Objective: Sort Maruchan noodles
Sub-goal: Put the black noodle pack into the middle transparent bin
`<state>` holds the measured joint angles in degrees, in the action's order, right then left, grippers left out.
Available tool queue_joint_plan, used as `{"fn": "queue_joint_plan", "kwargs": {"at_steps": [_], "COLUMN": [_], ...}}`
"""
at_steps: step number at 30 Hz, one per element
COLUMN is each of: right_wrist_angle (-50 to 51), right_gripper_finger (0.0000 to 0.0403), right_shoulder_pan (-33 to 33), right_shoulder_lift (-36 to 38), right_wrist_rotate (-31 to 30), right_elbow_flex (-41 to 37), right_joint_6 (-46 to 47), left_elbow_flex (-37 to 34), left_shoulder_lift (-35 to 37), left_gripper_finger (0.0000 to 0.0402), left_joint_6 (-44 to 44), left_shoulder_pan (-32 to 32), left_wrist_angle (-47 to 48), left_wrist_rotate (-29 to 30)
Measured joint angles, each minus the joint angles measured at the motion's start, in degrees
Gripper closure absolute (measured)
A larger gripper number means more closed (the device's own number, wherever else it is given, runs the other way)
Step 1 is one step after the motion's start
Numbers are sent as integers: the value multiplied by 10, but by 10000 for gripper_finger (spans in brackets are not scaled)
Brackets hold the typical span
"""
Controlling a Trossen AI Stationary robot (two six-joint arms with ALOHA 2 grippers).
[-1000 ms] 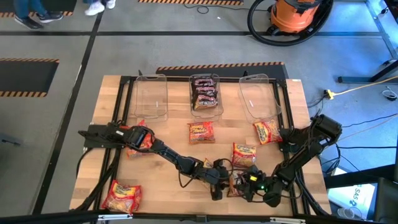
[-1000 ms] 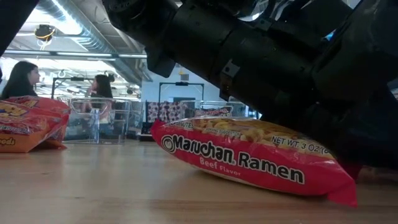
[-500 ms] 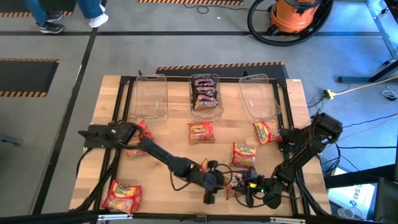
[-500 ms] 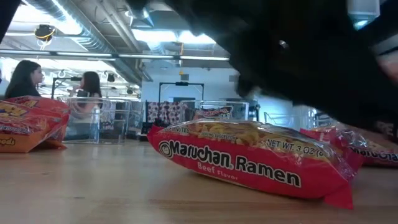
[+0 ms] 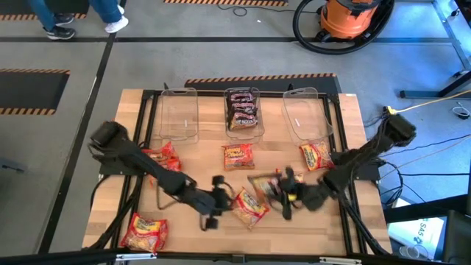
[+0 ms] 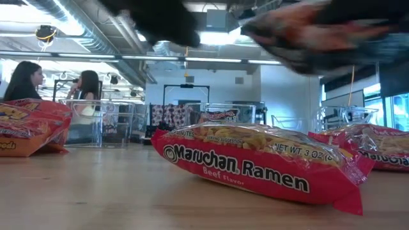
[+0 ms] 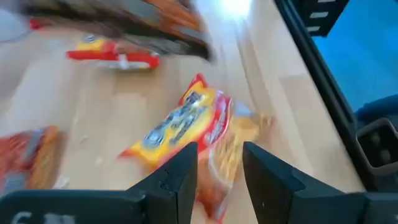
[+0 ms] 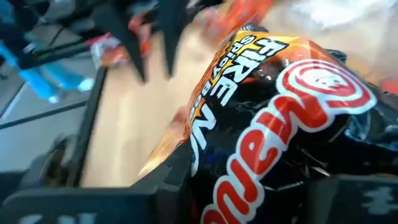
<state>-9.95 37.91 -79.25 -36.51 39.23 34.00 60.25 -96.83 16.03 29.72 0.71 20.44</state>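
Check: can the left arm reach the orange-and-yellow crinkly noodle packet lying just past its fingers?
Probably yes. The left gripper is empty, jaws apart, and the orange-and-yellow packet lies uncovered just beyond it; the right gripper carries its dark packet off to the side.

Noodle packets lie ahead of the three bins [image 5: 179,112]; scattered packets [image 5: 238,156] crowd the centre.

The dark packet [image 8: 273,130] fills the right wrist view, its lettering cut off at the edges. In the low view it is a blurred smear [image 6: 307,35] overhead. The far middle bin's [image 5: 243,110] packets are too small to read.
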Motion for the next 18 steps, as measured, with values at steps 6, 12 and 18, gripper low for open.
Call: {"fn": "queue_joint_plan", "kwargs": {"at_steps": [6,12,18], "right_wrist_angle": [32,171,325], "right_gripper_finger": [300,300,299], "right_shoulder_pan": [-157,-298,-397], "right_shoulder_lift": [53,34,-28], "right_wrist_rotate": [102,150,173], "right_elbow_flex": [60,188,347], "right_joint_6": [-192,-340,-447], "left_elbow_flex": [-172,-286,-325], "left_shoulder_lift": [98,148,175], "left_gripper_finger": [280,280,280], "left_joint_6": [10,29,33], "left_shoulder_pan": [-9,-33,-45], "left_wrist_angle": [-89,-197,-219], "left_wrist_rotate": [41,42,33]}}
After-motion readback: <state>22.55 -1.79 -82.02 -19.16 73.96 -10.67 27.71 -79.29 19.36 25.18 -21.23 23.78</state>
